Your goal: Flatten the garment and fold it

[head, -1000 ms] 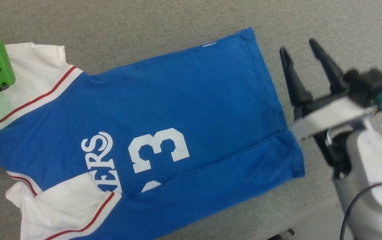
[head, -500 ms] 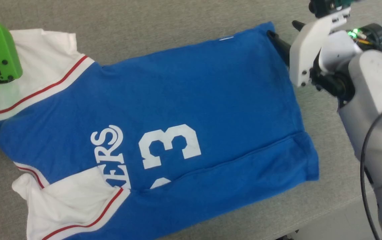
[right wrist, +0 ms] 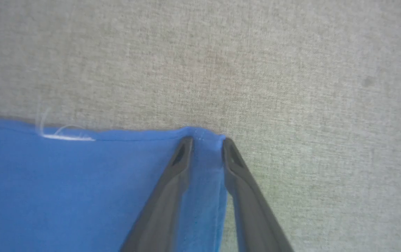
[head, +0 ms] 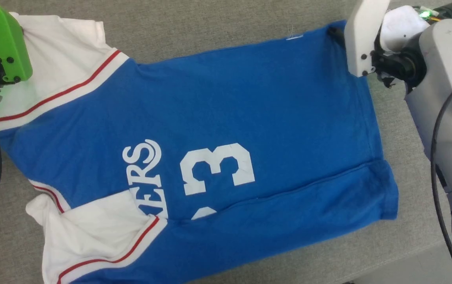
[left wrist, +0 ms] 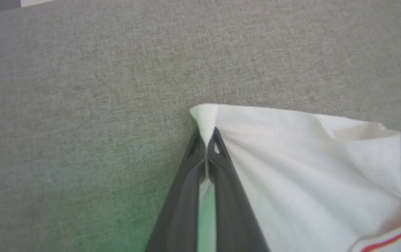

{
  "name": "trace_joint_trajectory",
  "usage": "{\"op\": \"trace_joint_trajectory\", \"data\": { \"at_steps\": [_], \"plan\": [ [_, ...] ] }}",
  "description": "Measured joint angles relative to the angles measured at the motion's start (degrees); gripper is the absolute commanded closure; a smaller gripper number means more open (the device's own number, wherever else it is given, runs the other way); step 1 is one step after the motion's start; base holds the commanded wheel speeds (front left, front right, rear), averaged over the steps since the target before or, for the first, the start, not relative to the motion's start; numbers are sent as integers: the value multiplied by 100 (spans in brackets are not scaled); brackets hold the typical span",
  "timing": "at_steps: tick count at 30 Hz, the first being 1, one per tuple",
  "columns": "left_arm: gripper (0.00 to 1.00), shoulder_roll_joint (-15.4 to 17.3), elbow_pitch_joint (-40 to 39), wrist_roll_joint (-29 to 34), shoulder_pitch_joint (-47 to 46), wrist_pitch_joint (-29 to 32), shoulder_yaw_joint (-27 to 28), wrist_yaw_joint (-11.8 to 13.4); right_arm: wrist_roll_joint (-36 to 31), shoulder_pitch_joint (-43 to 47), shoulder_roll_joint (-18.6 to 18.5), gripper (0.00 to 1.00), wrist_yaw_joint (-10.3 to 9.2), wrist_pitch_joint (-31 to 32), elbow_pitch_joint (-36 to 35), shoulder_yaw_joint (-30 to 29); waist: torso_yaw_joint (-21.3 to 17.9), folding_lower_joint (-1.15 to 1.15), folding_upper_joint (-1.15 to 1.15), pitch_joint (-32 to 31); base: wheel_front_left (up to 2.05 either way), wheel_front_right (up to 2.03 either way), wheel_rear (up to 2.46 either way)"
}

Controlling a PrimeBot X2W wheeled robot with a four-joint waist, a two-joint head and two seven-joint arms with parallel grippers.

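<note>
Grey woven cloth forms the surface [head: 210, 23] under the garment [head: 249, 110], which lies spread on it print side up. The blue jersey's long axis runs across the head view. Its white, red-striped sleeves are toward the robot's left and its hem toward the right, with the whole shirt slightly tilted so the hem end sits higher. The tops of the white "ERS" lettering [head: 145, 177] and the number 3 [head: 220, 167] point toward the sleeve end. The garment's near long side is folded over onto itself in a band that hides part of the print. The near sleeve [head: 99, 225] lies doubled over the blue body.

The pale right forearm [head: 443, 79] stands beside the garment's hem. A green part of the left arm [head: 0, 39] sits over the far sleeve [head: 64, 47].

The left gripper [left wrist: 205, 140] is clenched on the tip of that white sleeve, with cloth pinched between its fingers. The right gripper [right wrist: 207, 143] is at the garment's far hem corner, its fingers apart and straddling a strip of blue hem without clamping it. A loose white thread [right wrist: 67, 137] lies on the garment's far edge near that corner.
</note>
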Motion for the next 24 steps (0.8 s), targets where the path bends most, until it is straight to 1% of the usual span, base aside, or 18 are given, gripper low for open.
{"op": "trace_joint_trajectory", "data": {
  "at_steps": [3, 5, 7, 12, 14, 16, 20, 24],
  "plan": [
    [100, -15, 59, -52, 113, -302, 16, -89, 12, 45, 48, 100, -1, -83, -30, 59, 18, 0, 0, -86, 0, 0, 0],
    [100, -47, 81, -57, 260, -699, 48, -183, 11, 198, 24, 100, -1, -376, -96, 97, 30, 0, 0, -167, 0, 0, 0],
    [100, -124, 101, -57, 475, -1240, 114, -280, 19, 440, -13, 100, -1, -820, -227, 134, 43, 0, 0, -274, 0, 0, 0],
    [100, -414, 104, 20, 1162, -3003, 298, -499, 87, 1250, -167, 100, -1, -2368, -658, 275, 96, 0, 0, -659, 0, 0, 0],
    [100, -544, 25, 15, 1452, -3648, 409, -598, 113, 1563, -250, 100, -1, -2851, -790, 343, 120, 0, 0, -834, 0, 0, 0],
    [100, -667, -120, 11, 1825, -4288, 471, -769, 142, 1914, -333, 100, -1, -3346, -914, 380, 149, 0, 0, -1044, 0, 0, 0],
    [100, -797, -364, 56, 2563, -5201, 528, -848, 159, 2534, -502, 100, -1, -4087, -1096, 342, 225, 0, 0, -1446, 0, 0, 0],
    [100, -946, -586, 119, 3140, -5712, 466, -878, 102, 3051, -670, 100, -1, -4543, -1289, 215, 349, 0, 0, -1782, 0, 0, 0]
  ]
}}
